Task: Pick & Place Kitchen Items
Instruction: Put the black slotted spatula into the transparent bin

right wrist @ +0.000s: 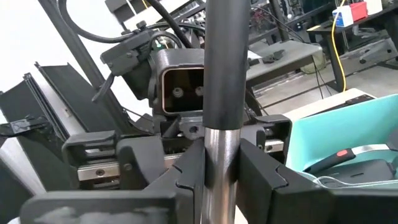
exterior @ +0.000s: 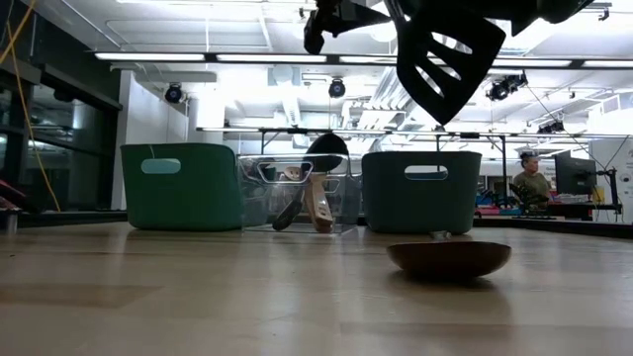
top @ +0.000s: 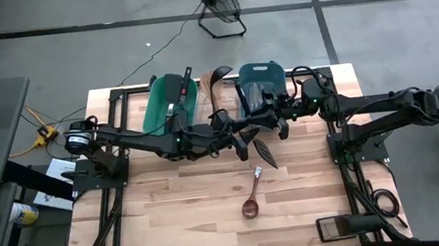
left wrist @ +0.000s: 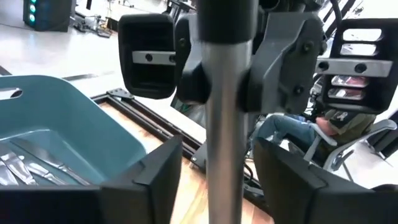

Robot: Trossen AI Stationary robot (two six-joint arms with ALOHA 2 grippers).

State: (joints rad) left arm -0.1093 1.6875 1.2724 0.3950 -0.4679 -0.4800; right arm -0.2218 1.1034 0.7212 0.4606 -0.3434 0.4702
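A black slotted spatula (top: 264, 151) with a silver metal handle is held in the air over the middle of the table. Its head shows high up in the low view (exterior: 450, 54). My right gripper (right wrist: 221, 165) is shut on the handle. My left gripper (left wrist: 217, 168) faces it from the table's left and is open. Its fingers stand on either side of the same handle (left wrist: 229, 124) without plainly touching it. A wooden spoon (top: 251, 198) lies flat on the table, on the near side of the spatula. It also shows in the low view (exterior: 448, 257). My right gripper pinches the spatula's metal handle (right wrist: 221, 146) between its two fingers, just below where the handle's dark part ends. The fingers come about level from the table's right and lie across the handle. The spatula is lifted clear of the table, with its head slanting toward the near edge.
Three bins stand along the far edge. The green bin (top: 169, 104) holds a black-handled utensil. The clear bin (exterior: 302, 193) holds wooden utensils and a black ladle. The blue bin (top: 263, 81) holds silver cutlery (left wrist: 31, 165). A person (exterior: 532, 178) sits beyond the table.
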